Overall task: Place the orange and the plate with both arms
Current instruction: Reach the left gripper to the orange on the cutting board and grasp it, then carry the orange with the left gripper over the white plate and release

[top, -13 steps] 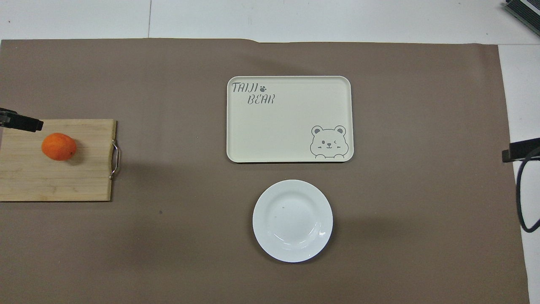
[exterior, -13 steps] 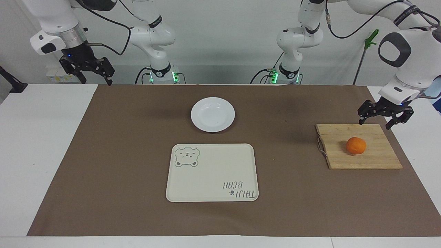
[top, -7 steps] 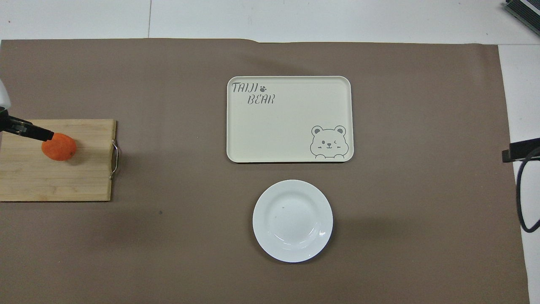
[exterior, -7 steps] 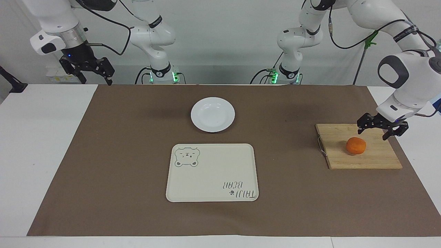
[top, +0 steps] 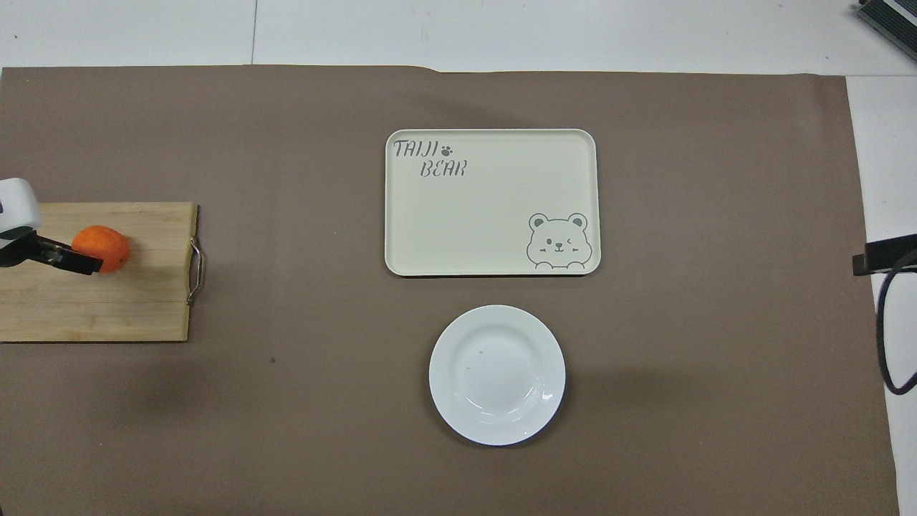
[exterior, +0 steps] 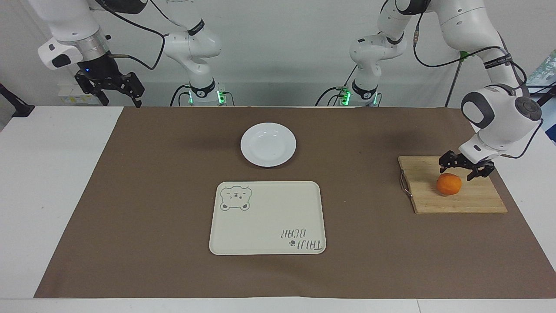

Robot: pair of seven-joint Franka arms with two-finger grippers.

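The orange [exterior: 448,184] lies on a wooden cutting board [exterior: 460,202] at the left arm's end of the table; it also shows in the overhead view [top: 106,246]. My left gripper [exterior: 459,168] is open and hangs low, just over the orange, with a finger to each side of its top. One of its fingers [top: 71,260] shows in the overhead view beside the orange. The white plate [exterior: 268,144] sits empty mid-table, near the robots. My right gripper [exterior: 116,92] is open and waits raised over the table's edge at the right arm's end.
A cream tray with a bear drawing [exterior: 267,217] lies just farther from the robots than the plate [top: 497,375]. The cutting board [top: 93,308] has a metal handle [top: 195,271] on its tray-facing edge. A brown mat [exterior: 152,195] covers the table.
My left gripper has come down and moved over the board until it is right over the orange. The orange, plate and right arm have not moved.
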